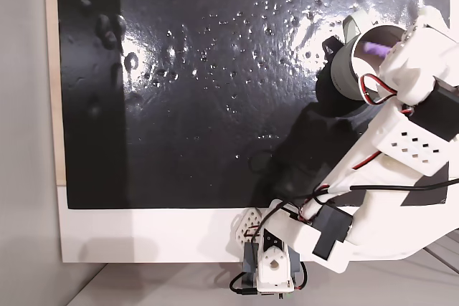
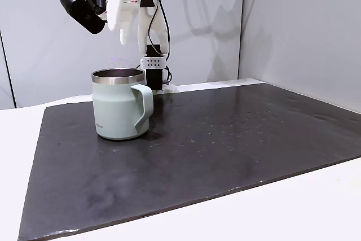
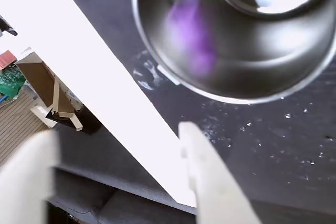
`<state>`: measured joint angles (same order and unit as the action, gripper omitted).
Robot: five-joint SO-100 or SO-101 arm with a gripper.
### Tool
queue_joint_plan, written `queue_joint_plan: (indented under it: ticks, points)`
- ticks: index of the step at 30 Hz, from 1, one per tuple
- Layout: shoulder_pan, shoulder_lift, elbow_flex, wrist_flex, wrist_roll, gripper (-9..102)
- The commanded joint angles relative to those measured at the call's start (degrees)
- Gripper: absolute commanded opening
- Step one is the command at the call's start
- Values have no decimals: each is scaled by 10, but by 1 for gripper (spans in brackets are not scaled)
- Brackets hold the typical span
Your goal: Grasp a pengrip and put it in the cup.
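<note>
The pengrip (image 3: pixel 191 38) appears in the wrist view as a blurred purple shape against the shiny steel inner wall of the cup (image 3: pixel 157 51), within the cup's rim outline; whether it is airborne or resting inside cannot be told. In a fixed view from above, the pengrip (image 1: pixel 376 49) shows as a small purple streak inside the cup's open mouth (image 1: pixel 348 69). In the side-on fixed view, only a faint purple blur (image 2: pixel 115 58) hangs just above the rim of the cup (image 2: pixel 115 111).

The cup stands upright on a black mat (image 2: pixel 225 150), its outside pale grey-green and its small handle at the right in the side-on fixed view. The mat lies on a white tabletop (image 2: pixel 316 207) and bears scattered glossy specks.

The hand (image 2: pixel 130 40) hangs above the cup, well clear of the rim, with its white fingers pointing down. In the wrist view the two fingers (image 3: pixel 210 177) stand apart, nothing between them. In the fixed view from above, the white arm (image 1: pixel 401 141) reaches from its base at the mat's lower edge to the cup at upper right.
</note>
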<state>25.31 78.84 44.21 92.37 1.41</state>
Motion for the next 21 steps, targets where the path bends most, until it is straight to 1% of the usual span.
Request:
queue_joint_plan:
  ticks: [1,5,21]
  points:
    - [6,17,-45,21,11,35]
    - [4,17,-61,38,8,35]
    - [-6,37,-49,41,9,33]
